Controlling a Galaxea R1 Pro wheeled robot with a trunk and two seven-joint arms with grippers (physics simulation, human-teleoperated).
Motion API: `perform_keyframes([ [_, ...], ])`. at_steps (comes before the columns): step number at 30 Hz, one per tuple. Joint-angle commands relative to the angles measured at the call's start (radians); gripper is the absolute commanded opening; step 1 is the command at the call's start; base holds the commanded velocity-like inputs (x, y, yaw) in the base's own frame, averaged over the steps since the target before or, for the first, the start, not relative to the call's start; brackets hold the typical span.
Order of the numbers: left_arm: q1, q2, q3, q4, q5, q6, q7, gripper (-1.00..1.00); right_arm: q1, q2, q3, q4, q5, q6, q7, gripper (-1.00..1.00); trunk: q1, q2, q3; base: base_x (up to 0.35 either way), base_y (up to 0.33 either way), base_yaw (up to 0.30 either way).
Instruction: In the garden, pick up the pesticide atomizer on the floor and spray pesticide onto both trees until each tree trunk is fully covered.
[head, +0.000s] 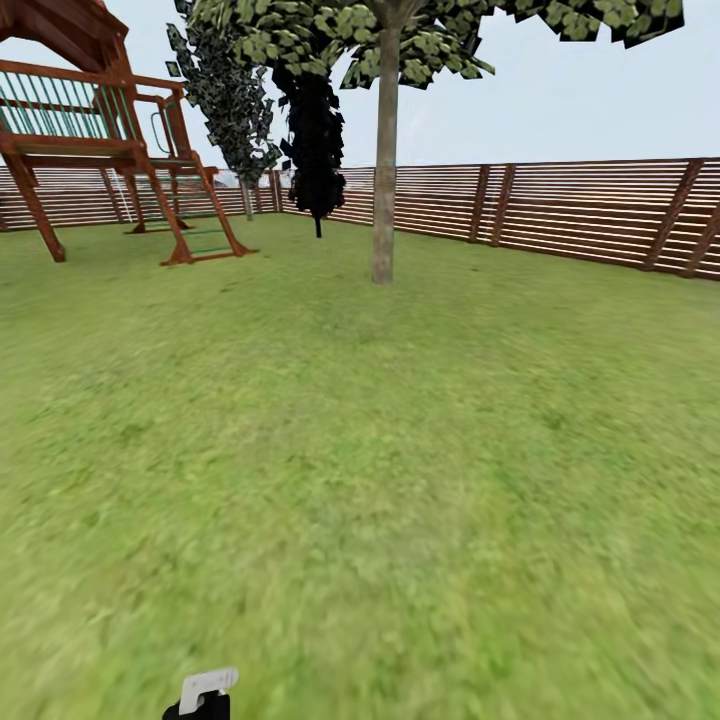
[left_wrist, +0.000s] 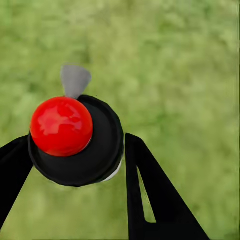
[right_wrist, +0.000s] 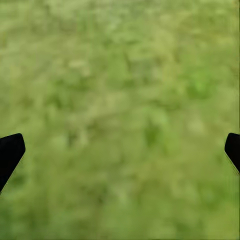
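Observation:
The pesticide atomizer (left_wrist: 61, 126) has a glossy red knob on a round black cap and a grey nozzle. My left gripper (left_wrist: 75, 155) is shut on it, one black finger on each side, above the grass floor (left_wrist: 190, 75). In the head view its white head (head: 208, 685) pokes up at the bottom edge. Straight ahead stands a tree with a bare grey-brown trunk (head: 384, 170). A second leafy tree (head: 228, 95) stands farther back to the left, near the fence. My right gripper (right_wrist: 120, 150) is open over bare grass, with only its black fingertips (right_wrist: 10, 152) showing.
A wooden play structure (head: 100, 140) with a ladder occupies the far left. A brown slatted fence (head: 560, 210) rings the lawn. A dark, almost black tree (head: 316, 140) stands by the fence behind the near trunk. Open lawn (head: 400, 450) lies between me and the trees.

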Motion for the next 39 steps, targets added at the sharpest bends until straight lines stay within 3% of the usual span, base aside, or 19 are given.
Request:
perform_keyframes([
  [1,0.0,0.0,0.0,0.0,0.0,0.0,0.0,-1.0,0.0,0.0,0.0,0.0,0.0,0.0,0.0,1.0,0.0,0.0,0.0,0.34,0.0,0.0],
  [39,0.0,0.0,0.0,0.0,0.0,0.0,0.0,-1.0,0.0,0.0,0.0,0.0,0.0,0.0,0.0,1.0,0.0,0.0,0.0,0.34,0.0,0.0],
])
